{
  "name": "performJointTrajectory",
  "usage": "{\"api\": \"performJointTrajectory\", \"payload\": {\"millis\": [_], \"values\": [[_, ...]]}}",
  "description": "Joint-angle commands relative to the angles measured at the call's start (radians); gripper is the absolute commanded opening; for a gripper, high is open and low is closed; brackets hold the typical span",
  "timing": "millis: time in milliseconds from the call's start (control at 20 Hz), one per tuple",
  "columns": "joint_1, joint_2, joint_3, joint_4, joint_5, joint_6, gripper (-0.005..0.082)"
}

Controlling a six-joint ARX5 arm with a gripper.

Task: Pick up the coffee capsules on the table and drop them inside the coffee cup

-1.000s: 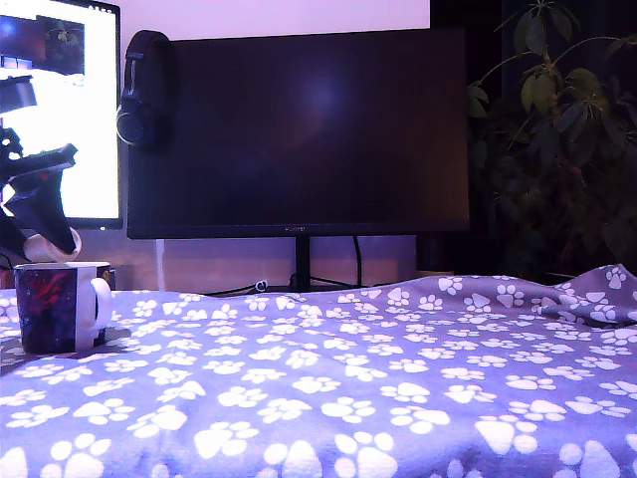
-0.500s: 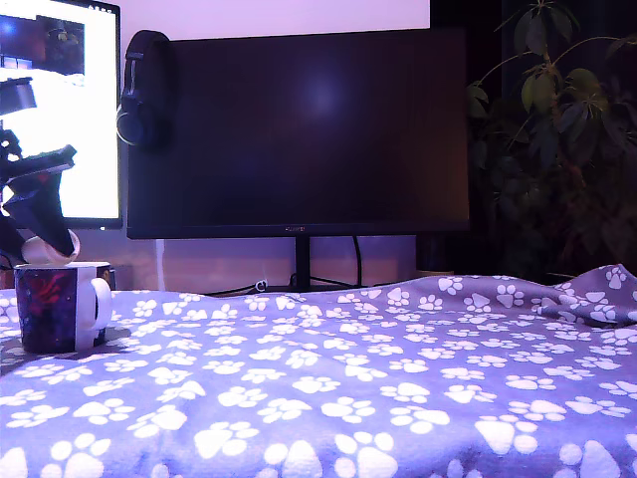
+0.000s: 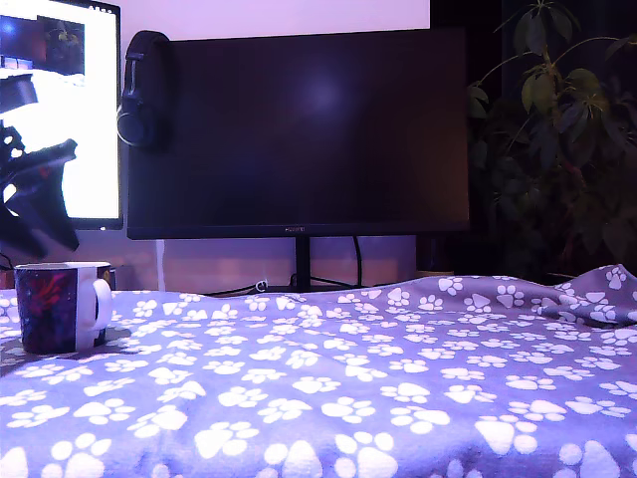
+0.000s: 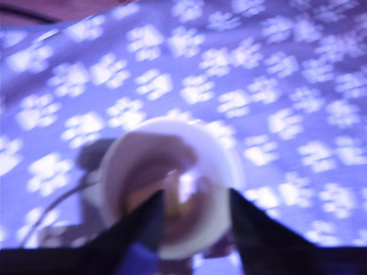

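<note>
- The white capsule, pinched earlier, is gone from the tool (image 4: 192,215), now held spread above the cup (image 3: 60,305).
- A pale shape (image 4: 178,195) is glimpsed inside; delivery is judged done.

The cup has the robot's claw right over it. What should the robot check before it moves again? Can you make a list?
1. Coffee cup standing upright on the table: ok.
2. Gripper above the cup's mouth: ok; the wrist view looks down into it.
3. Gripper let go: ok; the fingers stand apart with nothing between them.
4. Capsule landed inside: cannot tell for sure; the wrist view is blurred, with only a pale shape in the cup.
5. Another capsule left on the cloth: none shows in either view.
6. Room to lift away: ok; nothing touches the gripper in the exterior view.
</note>
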State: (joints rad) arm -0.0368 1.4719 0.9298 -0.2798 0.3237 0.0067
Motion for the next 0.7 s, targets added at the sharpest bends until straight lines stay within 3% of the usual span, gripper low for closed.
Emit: {"api": "performJointTrajectory", "payload": {"millis": [0,650], "values": [[0.001,-0.037,0.011,0.002,0.016,-0.005,-0.0019],[-0.037,-0.15,0.007,-0.143,0.035,-0.003,-0.0019]]}}
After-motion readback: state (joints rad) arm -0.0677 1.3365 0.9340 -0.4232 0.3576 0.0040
